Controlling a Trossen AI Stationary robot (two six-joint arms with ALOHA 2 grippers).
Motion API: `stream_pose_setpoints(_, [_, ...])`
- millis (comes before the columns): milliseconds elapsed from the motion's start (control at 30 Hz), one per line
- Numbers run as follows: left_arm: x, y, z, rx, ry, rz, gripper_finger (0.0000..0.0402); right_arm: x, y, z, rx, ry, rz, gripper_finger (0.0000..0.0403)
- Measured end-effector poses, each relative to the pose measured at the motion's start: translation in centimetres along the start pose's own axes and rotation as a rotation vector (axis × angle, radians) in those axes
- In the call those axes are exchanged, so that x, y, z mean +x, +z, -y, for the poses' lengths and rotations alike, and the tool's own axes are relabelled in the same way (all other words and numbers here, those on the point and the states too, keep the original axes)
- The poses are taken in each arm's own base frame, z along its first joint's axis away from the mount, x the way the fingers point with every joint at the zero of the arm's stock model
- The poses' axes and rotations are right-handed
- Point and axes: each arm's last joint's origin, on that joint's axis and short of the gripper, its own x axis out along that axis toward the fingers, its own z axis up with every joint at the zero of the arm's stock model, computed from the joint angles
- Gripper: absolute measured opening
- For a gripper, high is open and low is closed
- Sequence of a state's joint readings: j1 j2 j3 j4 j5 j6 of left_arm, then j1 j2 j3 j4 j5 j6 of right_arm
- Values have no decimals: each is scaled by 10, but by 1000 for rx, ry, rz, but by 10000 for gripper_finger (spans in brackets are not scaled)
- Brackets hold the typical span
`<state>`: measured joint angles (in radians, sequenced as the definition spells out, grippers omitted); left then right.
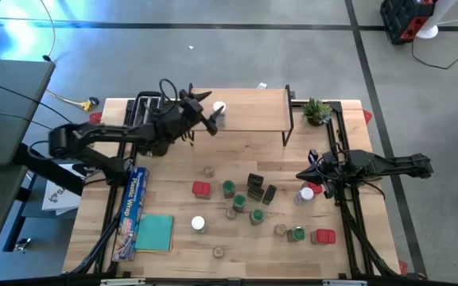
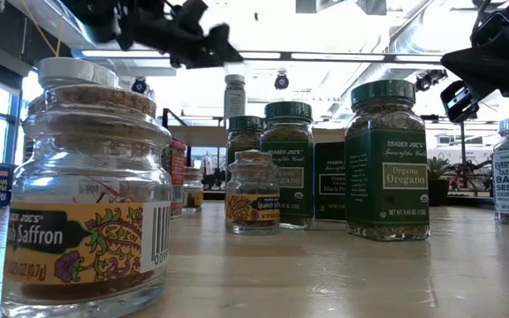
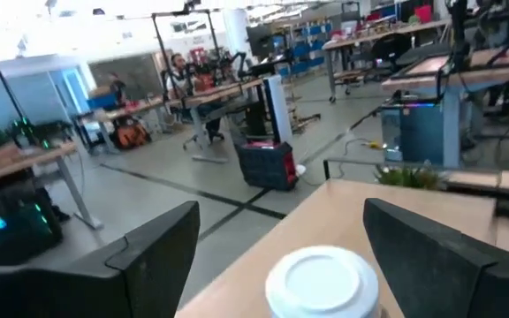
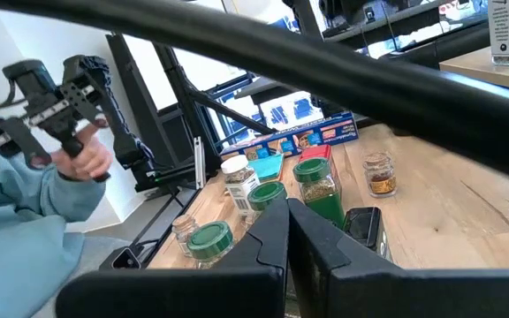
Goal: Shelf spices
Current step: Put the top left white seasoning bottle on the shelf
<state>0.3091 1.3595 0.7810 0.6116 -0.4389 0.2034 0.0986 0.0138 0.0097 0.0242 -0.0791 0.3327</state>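
Left gripper wide around white-lidded jar, seemingly on shelf

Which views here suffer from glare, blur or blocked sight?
Low view: bright backlight from ceiling and windows, and the near clear saffron jar with cork top fills the left foreground. Left wrist view: soft, with the white round jar lid blurred between the open dark fingers. Right wrist view: a dark bar crosses the picture.

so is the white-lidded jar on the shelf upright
Upright: the white-lidded jar stands on the shelf, lid up, between the open left gripper's fingers.
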Motion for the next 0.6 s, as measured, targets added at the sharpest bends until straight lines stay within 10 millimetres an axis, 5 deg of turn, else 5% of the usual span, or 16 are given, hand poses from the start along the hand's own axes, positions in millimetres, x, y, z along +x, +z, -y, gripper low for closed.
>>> stream_pose_setpoints(333, [-3,65,8,18,16,-310,315,0,0,0,0,0,0,0])
stream_pose_setpoints(600, [0,74,54,231,-119,-386,313,0,0,0,0,0,-1,0])
